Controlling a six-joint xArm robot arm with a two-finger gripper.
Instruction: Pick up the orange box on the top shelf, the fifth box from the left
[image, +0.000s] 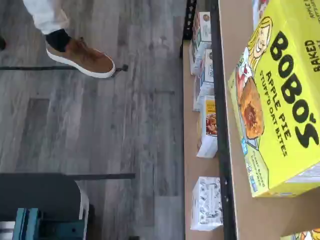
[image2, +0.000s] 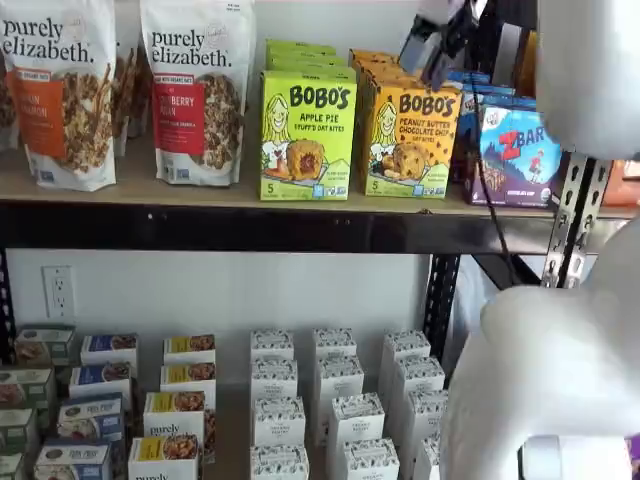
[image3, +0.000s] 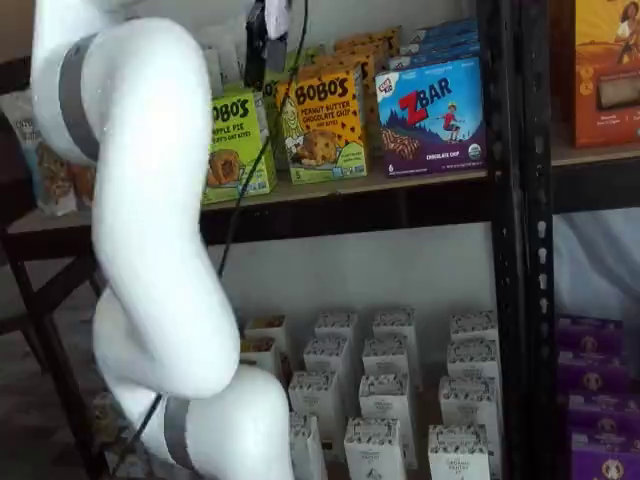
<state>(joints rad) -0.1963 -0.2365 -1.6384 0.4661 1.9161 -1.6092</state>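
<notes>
Orange box (image2: 409, 138) stands upright at the front of the top shelf (image2: 230, 190), between the lime-green Apple Pie box (image2: 306, 135) and the blue Z Bar box (image2: 518, 150), more orange boxes lined up behind it. In a shelf view the end effector (image3: 256, 45) hangs above the green and orange boxes, touching neither; only dark fingers side-on show, so the pictures do not reveal its spread.

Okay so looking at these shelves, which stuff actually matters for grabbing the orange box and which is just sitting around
Part of the job:
- orange box
- top shelf
- gripper, too blocked to read its fingers

Just lying about:
- green Apple Pie box
- Z Bar box
- granola bags
- small white boxes below
</notes>
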